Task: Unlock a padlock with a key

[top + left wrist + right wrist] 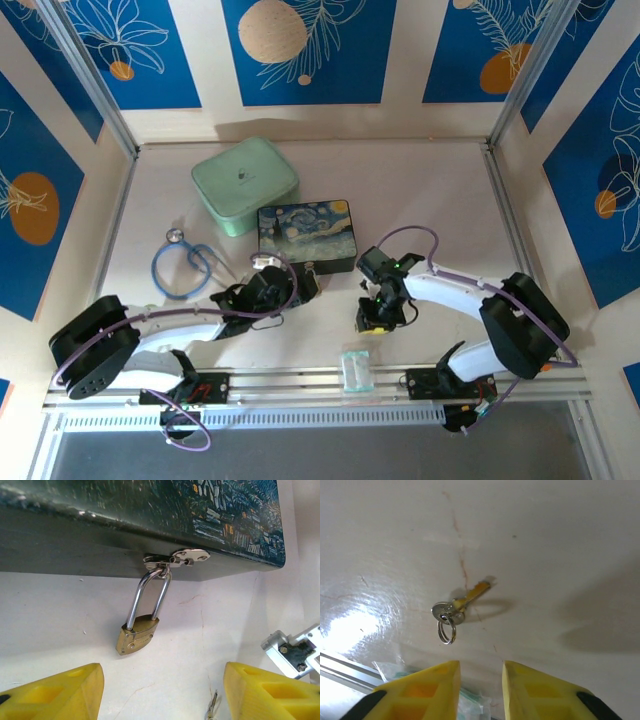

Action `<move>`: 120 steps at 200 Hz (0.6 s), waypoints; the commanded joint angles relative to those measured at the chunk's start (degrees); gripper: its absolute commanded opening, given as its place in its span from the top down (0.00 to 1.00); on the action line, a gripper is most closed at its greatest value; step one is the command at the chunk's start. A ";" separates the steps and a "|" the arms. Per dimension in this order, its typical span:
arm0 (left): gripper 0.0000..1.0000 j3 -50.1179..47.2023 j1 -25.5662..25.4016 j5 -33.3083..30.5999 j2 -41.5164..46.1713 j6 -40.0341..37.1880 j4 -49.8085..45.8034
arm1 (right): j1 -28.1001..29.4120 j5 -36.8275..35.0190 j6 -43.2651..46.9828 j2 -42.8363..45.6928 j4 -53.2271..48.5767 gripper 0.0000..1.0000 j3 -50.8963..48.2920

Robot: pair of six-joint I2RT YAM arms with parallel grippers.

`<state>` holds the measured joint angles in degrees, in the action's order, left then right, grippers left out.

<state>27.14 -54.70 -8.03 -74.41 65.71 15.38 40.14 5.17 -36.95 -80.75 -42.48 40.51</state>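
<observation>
Left gripper [162, 682] spread wide, empty; right gripper [481, 672] slightly parted, pinching nothing; painted box [150, 525] cropped by frame; padlock [137, 636] hangs from its clasp [180, 557], keyhole hidden; key [466, 599] flat on table [560, 540], just beyond right gripper.

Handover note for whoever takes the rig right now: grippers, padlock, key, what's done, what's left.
Left gripper: open, empty, facing the padlock.
Right gripper: open, empty, with the key just ahead of its fingertips.
Padlock: shackle closed, hooked through the box clasp.
Key: flat on the table, on its ring, not gripped.
Done: nothing visible.
Left: pick up key, insert, turn.
</observation>
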 commanded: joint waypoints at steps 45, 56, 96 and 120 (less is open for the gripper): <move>0.35 -0.68 -1.36 -2.11 1.50 0.35 -0.34 | 4.68 -1.23 -6.66 -1.12 5.90 0.53 3.33; 0.35 -0.84 -1.46 -2.24 1.58 0.36 -0.43 | 5.56 -3.15 -7.12 -2.85 5.12 0.54 4.19; 0.35 -1.29 -1.63 -2.42 2.23 0.60 -0.48 | 8.96 -11.40 -8.97 -8.10 -1.91 0.66 7.96; 0.35 -1.43 -1.64 -2.77 2.51 0.70 -0.61 | 10.01 -12.33 -9.44 -8.90 -2.29 0.68 7.96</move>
<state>26.37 -55.79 -9.32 -73.12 65.76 15.35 49.12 -3.14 -44.66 -88.82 -40.77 47.72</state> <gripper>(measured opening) 0.648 0.322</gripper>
